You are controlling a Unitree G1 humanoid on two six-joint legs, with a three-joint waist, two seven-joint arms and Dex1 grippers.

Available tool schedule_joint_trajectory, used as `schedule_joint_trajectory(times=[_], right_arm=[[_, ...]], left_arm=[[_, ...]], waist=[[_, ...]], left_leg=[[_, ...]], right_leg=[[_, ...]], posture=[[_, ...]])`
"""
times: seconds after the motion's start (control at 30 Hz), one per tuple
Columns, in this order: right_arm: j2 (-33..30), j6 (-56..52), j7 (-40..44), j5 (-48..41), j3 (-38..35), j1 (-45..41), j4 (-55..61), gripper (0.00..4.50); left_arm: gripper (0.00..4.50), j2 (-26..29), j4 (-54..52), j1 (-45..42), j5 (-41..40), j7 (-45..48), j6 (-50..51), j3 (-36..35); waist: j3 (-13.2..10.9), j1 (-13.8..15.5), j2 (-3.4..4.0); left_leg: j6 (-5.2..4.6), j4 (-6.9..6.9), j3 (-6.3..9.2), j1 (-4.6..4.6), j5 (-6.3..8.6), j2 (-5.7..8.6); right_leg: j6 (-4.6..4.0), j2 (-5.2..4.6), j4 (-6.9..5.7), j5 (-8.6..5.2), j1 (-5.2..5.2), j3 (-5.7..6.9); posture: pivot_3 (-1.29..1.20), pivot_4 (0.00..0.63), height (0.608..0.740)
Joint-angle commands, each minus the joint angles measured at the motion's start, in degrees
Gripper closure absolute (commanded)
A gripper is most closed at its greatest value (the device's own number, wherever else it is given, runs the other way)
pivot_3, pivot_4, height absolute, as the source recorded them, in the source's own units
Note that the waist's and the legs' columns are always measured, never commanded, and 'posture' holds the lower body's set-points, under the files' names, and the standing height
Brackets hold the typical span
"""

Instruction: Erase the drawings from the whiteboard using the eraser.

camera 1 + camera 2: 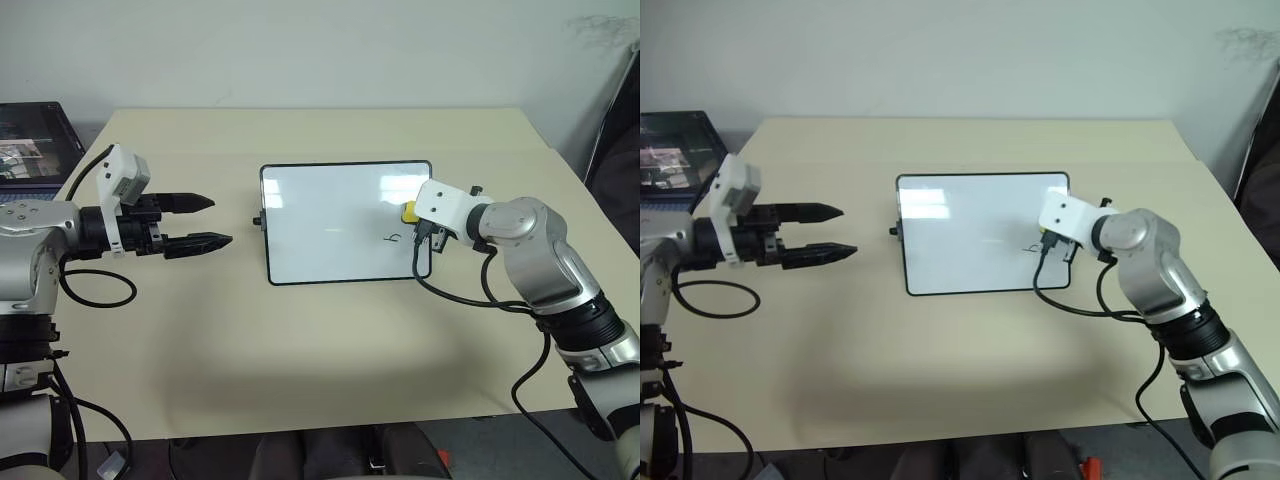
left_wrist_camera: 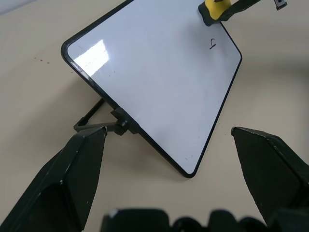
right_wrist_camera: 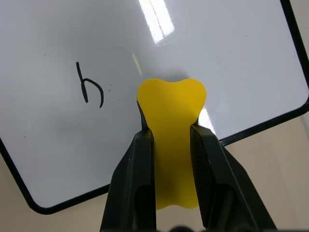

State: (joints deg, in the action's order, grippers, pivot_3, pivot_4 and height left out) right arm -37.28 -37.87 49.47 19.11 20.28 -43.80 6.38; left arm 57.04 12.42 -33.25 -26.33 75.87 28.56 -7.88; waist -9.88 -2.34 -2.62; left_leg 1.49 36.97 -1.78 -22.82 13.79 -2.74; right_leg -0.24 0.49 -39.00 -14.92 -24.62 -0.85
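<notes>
The whiteboard [image 1: 330,225] stands propped up in the middle of the table. One small black drawing [image 1: 394,238] remains near its right edge, and the rest of its surface looks blank. My right gripper [image 3: 169,133] is shut on the yellow eraser [image 3: 171,104]. It holds the eraser [image 1: 409,212] over the board's right part, just beyond the drawing [image 3: 89,92]. Whether the eraser touches the surface I cannot tell. My left gripper [image 1: 222,220] hovers open to the left of the board with nothing between its fingers.
A laptop [image 1: 30,150] sits at the table's far left corner. A black knob [image 2: 120,124] with a small stand juts from the board's left side. Cables [image 1: 470,295] trail from the right arm across the table near the board's right corner.
</notes>
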Motion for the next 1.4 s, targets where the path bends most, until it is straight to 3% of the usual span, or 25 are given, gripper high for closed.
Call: schedule_joint_trajectory(times=[0.03, 0.53, 0.97, 1.4], right_arm=[[0.48, 0.67, -0.78, 0.36, -0.55, -2.02, 0.27, 3.83], [5.43, 0.72, -3.32, 1.46, 3.11, -0.63, -2.66, 3.83], [6.17, -4.86, 1.58, 1.50, 10.56, 5.98, 5.98, 3.83], [4.67, -4.00, -1.05, 2.72, 7.86, 3.70, 3.09, 3.83]], left_arm=[[0.00, 0.88, -1.00, -0.20, -0.31, 0.18, -0.37, -1.37], [0.00, 0.75, -0.90, -0.52, -0.22, -0.20, -0.11, -1.10], [0.00, 0.87, -1.18, -0.17, -0.28, -0.53, 0.11, -1.38], [0.00, 0.41, -0.61, -1.09, 0.07, -0.63, -0.18, -0.74]], waist=[[0.00, 0.07, 0.00], [0.02, -0.09, -0.04], [0.06, 0.04, -0.09], [0.06, 0.18, -0.09]], left_leg=[[0.00, -0.01, 0.00, 0.00, 0.00, 0.00], [0.00, 0.01, 0.01, 0.09, -0.01, -0.05], [0.00, 0.04, 0.06, 0.18, -0.01, -0.03], [0.00, 0.06, 0.07, 0.23, -0.01, -0.01]], right_leg=[[0.00, 0.00, 0.00, 0.00, 0.00, 0.01], [0.00, 0.01, -0.07, 0.02, 0.03, -0.01], [0.01, 0.01, -0.04, 0.02, 0.21, 0.02], [0.03, 0.01, -0.06, 0.03, 0.26, 0.05]], posture=[[0.00, 0.150, 0.740], [0.00, 0.150, 0.740], [0.00, 0.150, 0.740], [0.00, 0.150, 0.740]])
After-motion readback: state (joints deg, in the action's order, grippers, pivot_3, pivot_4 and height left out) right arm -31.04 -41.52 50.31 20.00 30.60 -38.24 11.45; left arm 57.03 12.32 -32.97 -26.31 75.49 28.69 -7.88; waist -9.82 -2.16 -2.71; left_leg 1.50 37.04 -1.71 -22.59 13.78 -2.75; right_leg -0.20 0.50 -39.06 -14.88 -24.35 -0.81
